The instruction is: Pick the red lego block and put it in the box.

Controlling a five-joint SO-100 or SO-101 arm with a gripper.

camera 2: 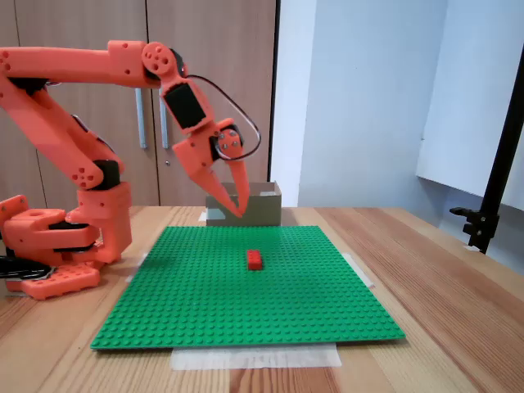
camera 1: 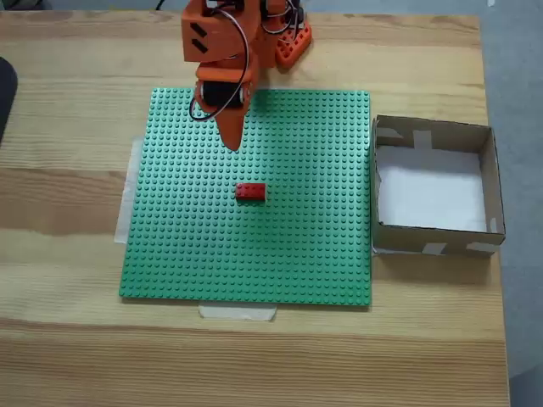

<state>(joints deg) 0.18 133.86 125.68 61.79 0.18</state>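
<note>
Green studded baseplate (camera 1: 254, 246) is my landmark for everything, taped down on a pale wooden table (camera 1: 68, 339). Starting at its near edge in the fixed view from the side, a strip of whitish tape (camera 2: 255, 357) sticks out from under it onto the wood.

Further in, roughly at the middle of the plate, sits the red lego block (camera 2: 255, 260). It lies flat on the studs with nothing touching it. From above it looks like a small brick (camera 1: 250, 192) with its long side running left-right in that view.

Past the brick, toward the plate's far half, my gripper (camera 2: 239, 211) hangs in the air above the plate, tips pointing down and well apart from the brick. From above I see my gripper (camera 1: 231, 142) tapering to one point; my jaws look pressed together, no gap showing and nothing pinched between them.

Beyond the plate's far edge in the side view is the box (camera 2: 264, 206), brown cardboard, partly behind my fingers. From above the box (camera 1: 434, 131) sits just beside the plate's right edge, white floor, pale tape on its walls, nothing inside.

My orange base (camera 2: 57, 246) stands off the plate's left edge in the side view.
</note>
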